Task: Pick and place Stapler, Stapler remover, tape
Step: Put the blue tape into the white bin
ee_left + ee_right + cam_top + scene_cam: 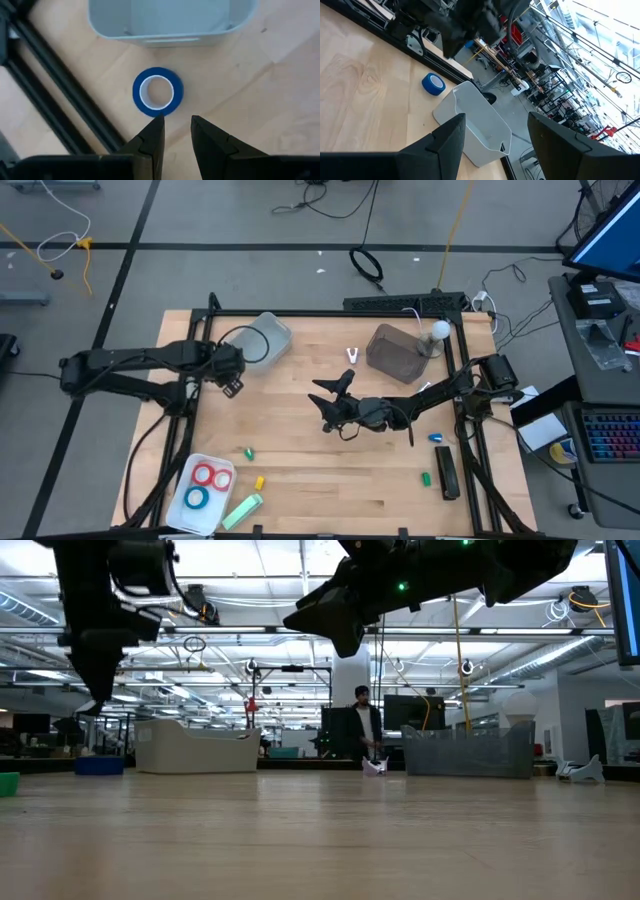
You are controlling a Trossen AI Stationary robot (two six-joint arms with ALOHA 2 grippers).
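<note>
A blue tape roll (157, 92) lies flat on the wooden table beside a pale grey bin (170, 20); it also shows in the right wrist view (433, 83). My left gripper (176, 122) hangs above the table just short of this roll, pointing steeply down, fingers a narrow gap apart with nothing between them. My right gripper (328, 395) hovers level over the table's middle, open and empty. A red tape roll (212, 475) and a blue one (197, 498) lie in a white tray (183, 515) at the near left. A black stapler (447, 472) lies near right.
A clear bin (395, 350) stands at the far right, with a small white clawed tool (351, 357) beside it. Small green (248, 452), yellow (260, 482) and blue (437, 437) pieces and a green bar (240, 510) lie near the front edge. A black frame (330, 311) rims the table.
</note>
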